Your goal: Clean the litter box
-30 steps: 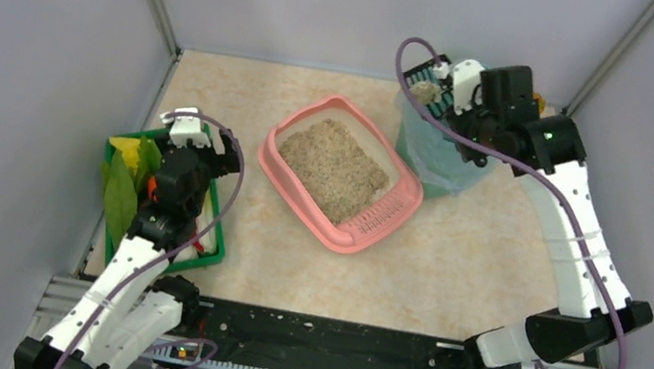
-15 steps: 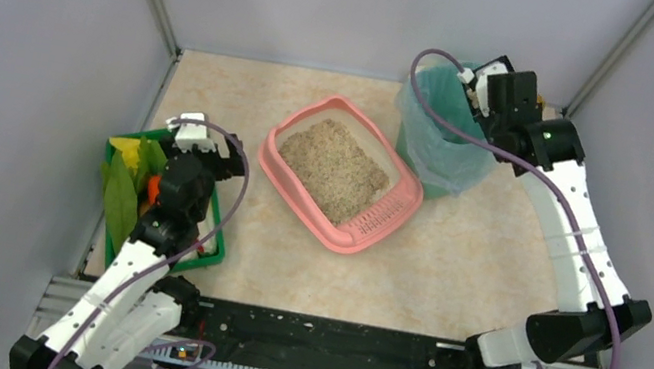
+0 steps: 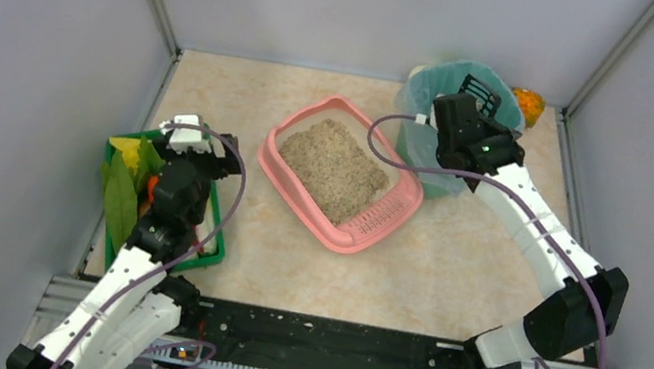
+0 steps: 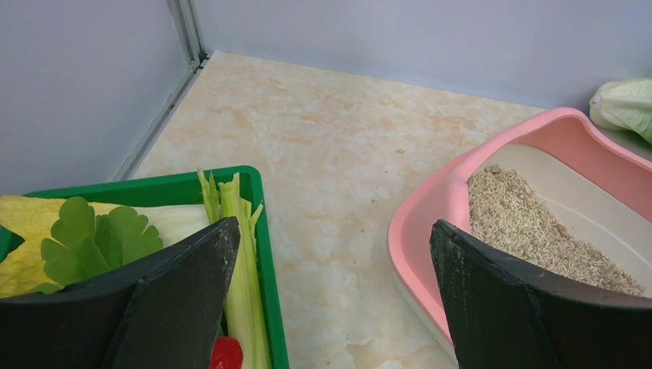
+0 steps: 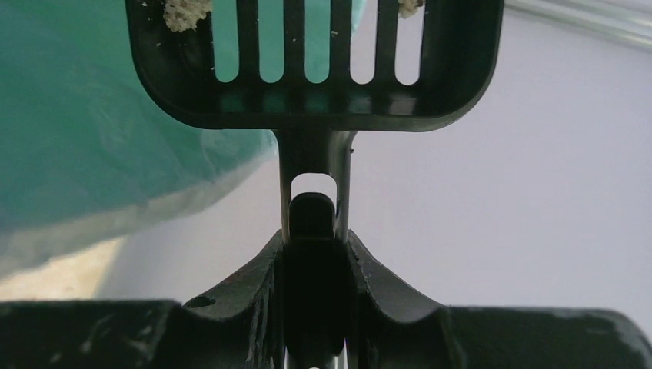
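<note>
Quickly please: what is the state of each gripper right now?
Left gripper: open, holding nothing.
Right gripper: closed on the handle of the black slotted scoop.

The top camera looks down from above and behind my bases, over the surface [image 3: 450, 267]. My left wrist camera looks low and forward through my left claw [image 4: 332, 224] — sharing the litter box [image 3: 326, 233] with the top view. My right wrist camera sits tight against a black scoop [image 5: 307, 108].
</note>
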`<action>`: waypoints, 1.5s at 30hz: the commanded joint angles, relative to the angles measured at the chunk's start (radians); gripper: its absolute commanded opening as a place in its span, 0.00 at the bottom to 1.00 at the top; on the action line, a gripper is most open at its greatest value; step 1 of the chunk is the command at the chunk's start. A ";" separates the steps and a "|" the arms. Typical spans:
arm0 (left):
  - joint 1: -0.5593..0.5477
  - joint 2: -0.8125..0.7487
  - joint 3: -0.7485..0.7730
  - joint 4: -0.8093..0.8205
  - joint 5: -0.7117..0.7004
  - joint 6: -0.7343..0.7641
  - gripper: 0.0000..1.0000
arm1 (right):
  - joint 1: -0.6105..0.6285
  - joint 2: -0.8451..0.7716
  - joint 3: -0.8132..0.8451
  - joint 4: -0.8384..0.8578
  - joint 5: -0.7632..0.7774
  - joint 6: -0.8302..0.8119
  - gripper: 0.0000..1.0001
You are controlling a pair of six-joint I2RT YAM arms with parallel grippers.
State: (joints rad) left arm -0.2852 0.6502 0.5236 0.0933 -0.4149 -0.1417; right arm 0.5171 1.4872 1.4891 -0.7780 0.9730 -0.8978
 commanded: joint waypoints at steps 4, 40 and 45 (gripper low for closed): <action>-0.010 -0.028 -0.014 0.075 -0.032 0.035 0.99 | 0.002 -0.002 -0.053 0.288 0.128 -0.345 0.00; -0.034 -0.076 -0.034 0.101 -0.069 0.082 0.99 | -0.043 -0.094 -0.112 0.469 -0.044 -0.634 0.00; -0.037 -0.072 -0.033 0.103 -0.069 0.081 0.99 | -0.038 -0.099 -0.102 0.436 -0.061 -0.620 0.00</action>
State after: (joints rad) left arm -0.3157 0.5865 0.4938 0.1368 -0.4713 -0.0727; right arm 0.4854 1.4403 1.3663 -0.4080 0.9138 -1.5391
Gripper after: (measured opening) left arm 0.986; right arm 0.259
